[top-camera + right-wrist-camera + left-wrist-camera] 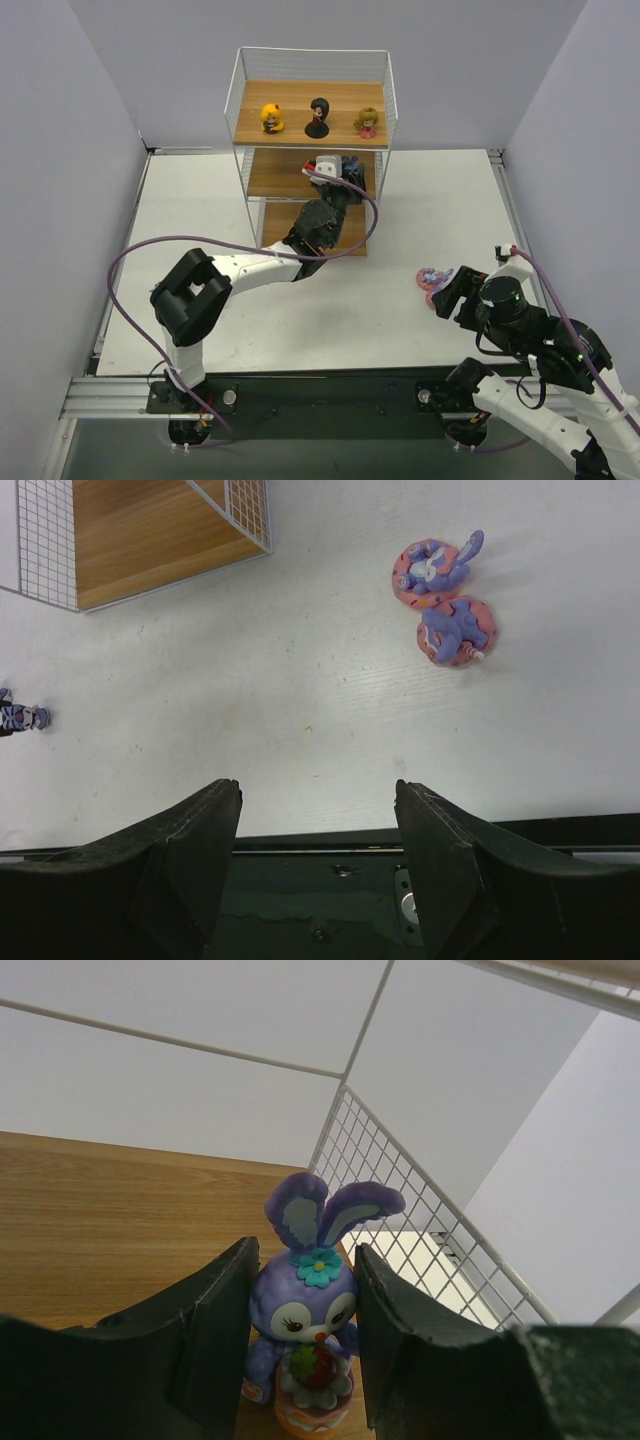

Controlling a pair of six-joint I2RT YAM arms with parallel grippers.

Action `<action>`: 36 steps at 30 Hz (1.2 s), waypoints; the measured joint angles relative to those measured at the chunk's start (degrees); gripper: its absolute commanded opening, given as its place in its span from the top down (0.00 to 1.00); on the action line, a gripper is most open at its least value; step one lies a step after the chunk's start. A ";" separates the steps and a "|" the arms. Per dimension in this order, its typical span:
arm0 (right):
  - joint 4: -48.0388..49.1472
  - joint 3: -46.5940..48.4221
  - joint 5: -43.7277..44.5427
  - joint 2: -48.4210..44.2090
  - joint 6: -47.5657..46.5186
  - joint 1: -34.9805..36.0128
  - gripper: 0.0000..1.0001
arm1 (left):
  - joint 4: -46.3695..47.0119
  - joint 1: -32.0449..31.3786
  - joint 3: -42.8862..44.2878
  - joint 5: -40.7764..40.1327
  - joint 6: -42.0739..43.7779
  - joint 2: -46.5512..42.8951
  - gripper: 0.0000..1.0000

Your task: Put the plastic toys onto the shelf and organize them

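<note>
Left wrist view showed a purple bunny (pixel 305 1305) standing upright on a wooden board of the shelf (pixel 120 1210), near the wire mesh side. The left gripper (pixel 307 1260) was clamped on it, one finger against each side of its head.

From the top camera, this arm reached into the middle tier. On the top board stood the yellow doll (pixel 271 117), the black doll (pixel 318 117) and the olive-pink doll (pixel 367 123) in one row, well apart from each other.

The right gripper (pixel 318 795) hung above the table (pixel 300 700) with its fingers apart and nothing between them. Two bunnies in pink rings (pixel 445 600) lay on the table, touching each other, beyond the fingers. A small purple figure (pixel 20 718) stood at the left edge of that view.
</note>
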 measured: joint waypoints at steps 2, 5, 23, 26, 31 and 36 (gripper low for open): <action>0.00 -0.13 0.20 0.00 0.00 0.00 0.36 | 0.00 0.00 0.37 0.17 -0.11 0.33 0.95; -0.02 -0.33 0.37 -0.02 0.00 0.00 0.36 | -0.04 -0.04 0.90 0.42 -0.11 0.76 0.89; -0.17 -0.79 0.74 -0.39 0.26 0.00 0.35 | -0.90 -2.32 3.37 0.17 4.11 2.34 0.48; -0.20 -0.83 0.74 -0.48 0.26 0.00 0.35 | -0.98 -2.40 3.43 -0.09 4.70 2.36 0.23; -0.37 -1.09 0.74 -0.59 0.50 0.00 0.35 | -1.42 -2.27 3.82 -1.70 5.99 2.60 0.16; -0.46 -1.18 0.74 -0.59 0.79 0.00 0.35 | -1.77 -2.27 4.50 -2.51 6.49 3.02 0.14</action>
